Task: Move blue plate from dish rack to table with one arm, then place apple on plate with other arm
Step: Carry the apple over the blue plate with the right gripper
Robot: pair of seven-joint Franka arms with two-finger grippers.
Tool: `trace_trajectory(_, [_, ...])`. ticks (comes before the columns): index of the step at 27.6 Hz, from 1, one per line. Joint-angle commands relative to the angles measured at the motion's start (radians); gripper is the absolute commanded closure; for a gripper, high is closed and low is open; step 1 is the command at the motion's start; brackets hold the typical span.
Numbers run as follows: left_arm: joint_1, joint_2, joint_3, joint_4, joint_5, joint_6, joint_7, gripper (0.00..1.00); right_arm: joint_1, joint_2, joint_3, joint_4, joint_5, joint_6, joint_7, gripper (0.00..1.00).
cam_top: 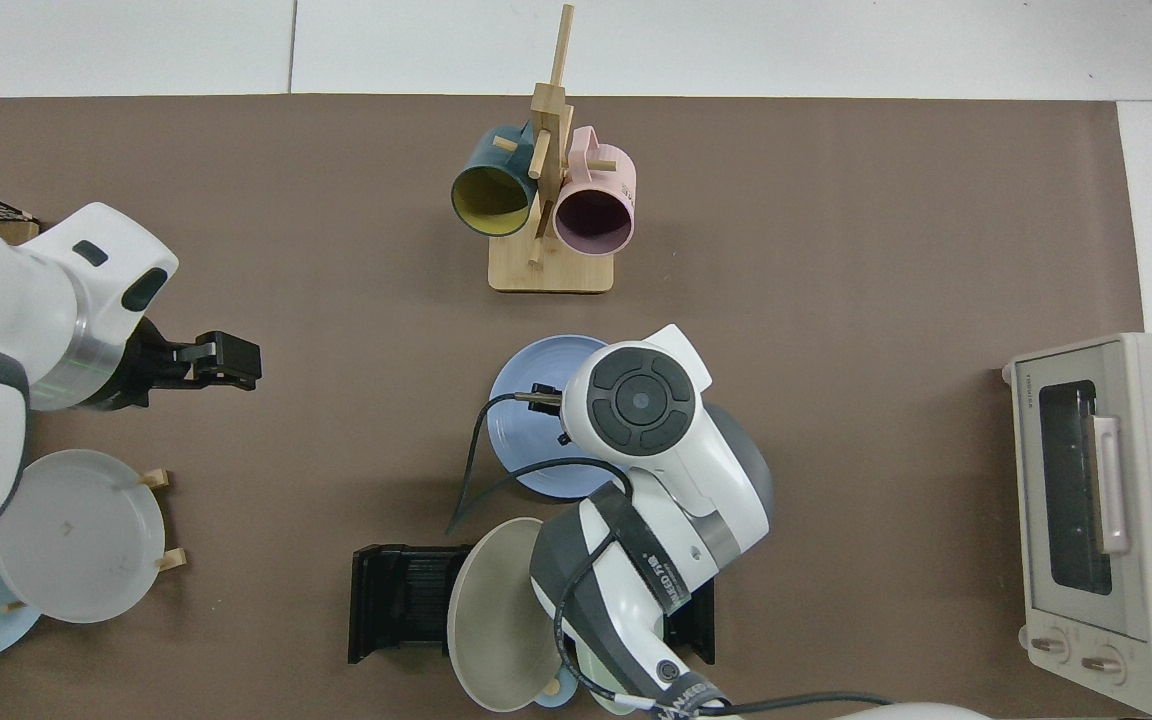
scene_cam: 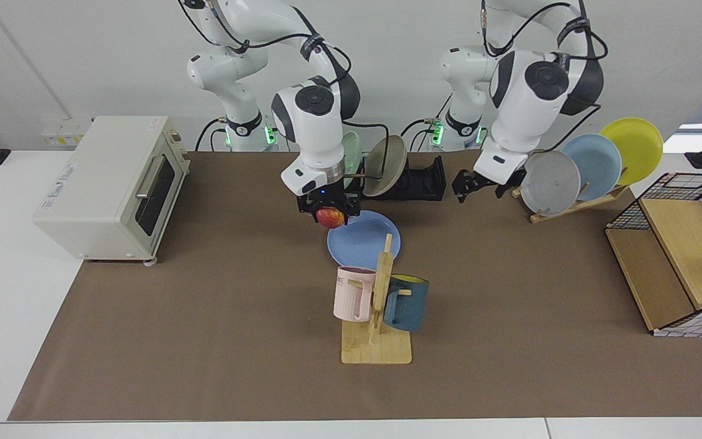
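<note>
The blue plate [scene_cam: 364, 242] lies flat on the table's brown mat [scene_cam: 205, 335], in front of the black dish rack [scene_cam: 425, 179]. My right gripper [scene_cam: 329, 214] is shut on the red and yellow apple [scene_cam: 329, 217] and hovers over the plate's back edge. In the top view the right arm covers the apple and much of the blue plate [cam_top: 519, 400]. My left gripper [scene_cam: 480, 185] hangs open and empty, well off to the side of the plate, beside the grey plate of the wooden stand. A green and a beige plate stand in the dish rack [cam_top: 401, 600].
A wooden mug tree [scene_cam: 377, 305] with a pink and a teal mug stands just in front of the blue plate. A cream toaster oven [scene_cam: 113, 183] sits at the view's left. The slanted stand [scene_cam: 618, 189] with grey, pale blue and yellow plates and a wire-sided wooden shelf [scene_cam: 674, 256] are at the right.
</note>
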Motion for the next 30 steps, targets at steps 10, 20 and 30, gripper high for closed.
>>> trace_trajectory(10, [-0.001,-0.059,0.097,0.014,0.000,-0.031,0.126,0.00,0.035,0.130,-0.006,0.014,0.016,0.107,0.128,1.00])
trace_trajectory(20, [-0.003,-0.067,0.086,0.014,0.000,-0.031,0.125,0.00,0.033,0.128,-0.012,0.026,0.019,0.097,0.122,0.00])
trace_trajectory(30, [-0.041,-0.108,0.086,0.010,0.004,-0.059,0.122,0.00,0.013,0.009,-0.042,0.110,0.013,-0.058,0.071,0.00])
